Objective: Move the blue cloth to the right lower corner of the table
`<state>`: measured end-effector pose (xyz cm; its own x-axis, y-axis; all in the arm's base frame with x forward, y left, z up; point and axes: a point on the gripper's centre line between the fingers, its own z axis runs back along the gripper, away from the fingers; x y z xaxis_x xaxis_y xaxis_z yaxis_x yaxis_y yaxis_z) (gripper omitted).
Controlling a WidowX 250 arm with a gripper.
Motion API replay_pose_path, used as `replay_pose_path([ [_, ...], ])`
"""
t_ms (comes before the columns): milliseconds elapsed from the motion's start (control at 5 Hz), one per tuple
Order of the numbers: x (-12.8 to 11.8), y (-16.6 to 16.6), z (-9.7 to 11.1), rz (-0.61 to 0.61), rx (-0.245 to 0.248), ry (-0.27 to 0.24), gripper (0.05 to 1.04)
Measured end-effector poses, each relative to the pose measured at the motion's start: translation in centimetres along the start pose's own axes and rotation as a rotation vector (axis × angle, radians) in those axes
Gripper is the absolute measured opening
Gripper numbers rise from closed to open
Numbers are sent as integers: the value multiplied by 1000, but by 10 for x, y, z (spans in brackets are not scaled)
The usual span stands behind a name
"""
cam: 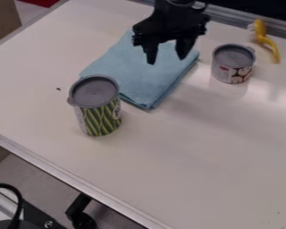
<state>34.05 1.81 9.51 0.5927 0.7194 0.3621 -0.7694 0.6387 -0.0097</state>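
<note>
Cloth (139, 78) plain light blue, tabletop (211, 156) white. Tall can (100, 117) streaked green and yellow, short can (230, 74) white and red, both lids (95, 91) grey. Brush handle (269, 42) yellow

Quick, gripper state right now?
Gripper: open, fingers spread apart, nothing held, above the blue cloth.

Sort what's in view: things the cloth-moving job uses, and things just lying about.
Job:
- folded blue cloth
- white table
- end effector, open above the cloth

Lying about:
- tall green-patterned can
- shorter can
- yellow-handled brush
</note>
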Motion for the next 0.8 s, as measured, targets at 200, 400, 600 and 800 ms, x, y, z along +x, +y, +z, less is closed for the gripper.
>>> replay_pose_path([
  [200,17,5,-18,258,-19,12,379],
  [400,31,6,-27,403,29,129,162],
  [600,39,7,-42,460,51,140,56],
  [800,45,11,-51,519,74,137,52],
])
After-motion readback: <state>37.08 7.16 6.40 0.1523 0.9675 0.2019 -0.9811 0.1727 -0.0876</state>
